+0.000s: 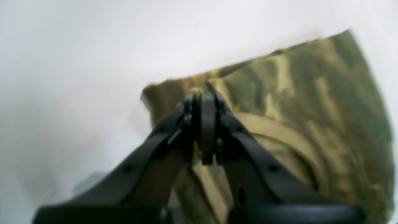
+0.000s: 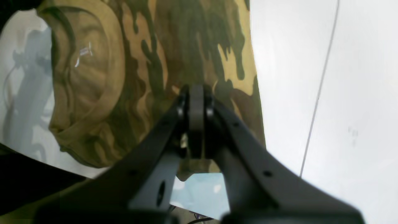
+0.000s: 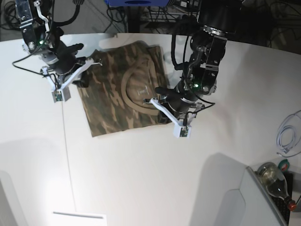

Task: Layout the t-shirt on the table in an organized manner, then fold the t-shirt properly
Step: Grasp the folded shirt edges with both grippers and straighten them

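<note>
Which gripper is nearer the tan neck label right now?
Left. The left gripper pinches the t-shirt beside the collar, just right of the neck label in the base view. The right gripper is above the far edge.

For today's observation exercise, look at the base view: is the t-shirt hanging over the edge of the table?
No: the t-shirt lies wholly on the white table, with bare tabletop visible around its left, lower and right sides.

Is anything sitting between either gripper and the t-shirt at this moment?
Nothing visible. The left gripper is shut directly on the t-shirt at one edge near the collar, and the right gripper is shut above the fabric at the opposite edge. The white table around the shirt shows no object near either gripper.
</note>
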Controlling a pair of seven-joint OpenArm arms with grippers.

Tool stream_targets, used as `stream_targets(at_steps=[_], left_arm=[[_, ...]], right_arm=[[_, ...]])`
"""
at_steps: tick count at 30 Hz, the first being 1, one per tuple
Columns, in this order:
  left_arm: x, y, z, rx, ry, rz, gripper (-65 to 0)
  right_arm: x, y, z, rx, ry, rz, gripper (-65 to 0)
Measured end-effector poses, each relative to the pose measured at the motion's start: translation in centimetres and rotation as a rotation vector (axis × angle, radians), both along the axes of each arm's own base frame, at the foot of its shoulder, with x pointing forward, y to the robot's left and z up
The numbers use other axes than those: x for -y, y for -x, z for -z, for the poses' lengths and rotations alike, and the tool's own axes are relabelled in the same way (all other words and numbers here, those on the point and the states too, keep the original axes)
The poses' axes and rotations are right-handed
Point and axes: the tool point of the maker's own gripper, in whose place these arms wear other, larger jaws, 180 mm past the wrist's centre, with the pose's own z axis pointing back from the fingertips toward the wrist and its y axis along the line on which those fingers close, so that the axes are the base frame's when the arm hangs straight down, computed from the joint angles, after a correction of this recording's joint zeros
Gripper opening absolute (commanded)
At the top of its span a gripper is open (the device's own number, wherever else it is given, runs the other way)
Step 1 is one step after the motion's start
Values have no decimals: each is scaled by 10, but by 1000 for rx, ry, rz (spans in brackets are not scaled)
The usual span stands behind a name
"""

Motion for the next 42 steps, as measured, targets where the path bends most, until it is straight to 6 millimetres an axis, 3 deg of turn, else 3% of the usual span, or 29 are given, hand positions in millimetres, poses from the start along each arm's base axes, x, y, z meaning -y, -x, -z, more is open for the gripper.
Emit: stream_targets(at_steps=[3, 8, 13, 17, 26, 32, 35, 37, 39, 42], left_arm=[[3, -5, -15, 30, 5, 9, -650], [1, -7, -17, 12, -1, 13, -650], [-3, -18, -7, -15, -16, 7, -650], [-6, -11, 8, -56, -23, 3, -650], [-6, -13, 7, -54, -23, 2, -637], [-6, -16, -3, -28, -22, 1, -165], [-14, -27, -31, 64, 17, -44, -12], [-28, -28, -51, 141, 30, -96, 0], [-39, -14, -62, 179, 20, -118, 0], [-40, 23, -49, 133, 20, -121, 0]], right_arm=[[0, 0, 0, 0, 0, 0, -650], [0, 0, 0, -1, 0, 0, -650], [-1, -1, 0, 2, -1, -3, -650], [-1, -1, 0, 2, -2, -3, -650], [-1, -1, 0, 1, -2, -3, -650], [-2, 1, 0, -2, -2, -4, -650], [-2, 4, 2, -8, -3, -3, -650], [-2, 7, 3, -14, -2, -5, -650], [-6, 9, 2, -9, -8, -36, -650], [-10, 11, 0, -3, -24, -61, -650]])
